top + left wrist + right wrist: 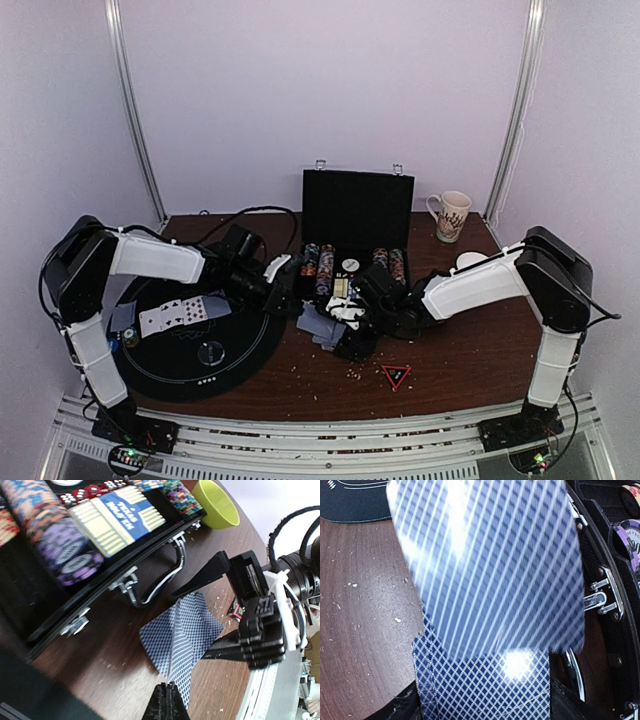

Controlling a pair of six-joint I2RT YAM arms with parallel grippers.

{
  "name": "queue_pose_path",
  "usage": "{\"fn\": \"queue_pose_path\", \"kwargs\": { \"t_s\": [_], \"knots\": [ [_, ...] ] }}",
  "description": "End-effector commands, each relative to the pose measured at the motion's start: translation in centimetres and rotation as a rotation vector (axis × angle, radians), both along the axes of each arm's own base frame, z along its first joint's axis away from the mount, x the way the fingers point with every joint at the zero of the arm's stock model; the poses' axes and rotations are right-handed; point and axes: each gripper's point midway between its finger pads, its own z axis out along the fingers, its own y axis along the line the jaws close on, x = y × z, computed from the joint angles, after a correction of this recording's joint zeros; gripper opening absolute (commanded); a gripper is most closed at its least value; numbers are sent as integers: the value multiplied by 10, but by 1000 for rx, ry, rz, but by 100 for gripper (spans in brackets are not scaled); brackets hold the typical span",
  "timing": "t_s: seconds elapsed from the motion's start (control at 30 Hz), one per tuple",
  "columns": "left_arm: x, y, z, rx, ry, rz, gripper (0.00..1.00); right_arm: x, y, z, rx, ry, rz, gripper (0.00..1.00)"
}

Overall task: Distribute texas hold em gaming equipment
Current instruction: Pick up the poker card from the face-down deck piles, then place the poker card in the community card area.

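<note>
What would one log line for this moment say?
left gripper: beside chip case, state unclear | right gripper: over face-down cards before case, grip unclear | face-up cards: on mat

We see a tabletop (pixel 365 610) of dark, grainy wood with a dull sheen, playing cards (pixel 485 570) with glossy backs catching glare, and shiny metal latches (pixel 598 599) on the matt black case (pixel 357 205)
</note>
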Motion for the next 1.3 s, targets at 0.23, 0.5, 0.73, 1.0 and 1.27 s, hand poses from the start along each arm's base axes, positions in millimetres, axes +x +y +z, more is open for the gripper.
{"fn": "queue_pose_path", "kwargs": {
  "t_s": [0.23,0.5,0.73,1.0,1.27],
  "knots": [
    [15,39,43,85,-147,-11,0,-14,-34,-40,-175,59,-15,80],
    [40,101,80,352,-286,49,0,-15,-34,-39,-173,60,-12,80],
    [49,149,73,668,-372,3,0,-15,-33,-41,-170,62,-10,80],
    [41,152,38,718,-315,-117,0,-15,-34,-39,-168,57,-10,80],
    [76,156,-5,862,-300,-129,0,-15,-34,-38,-165,55,-13,80]
  ]
}}
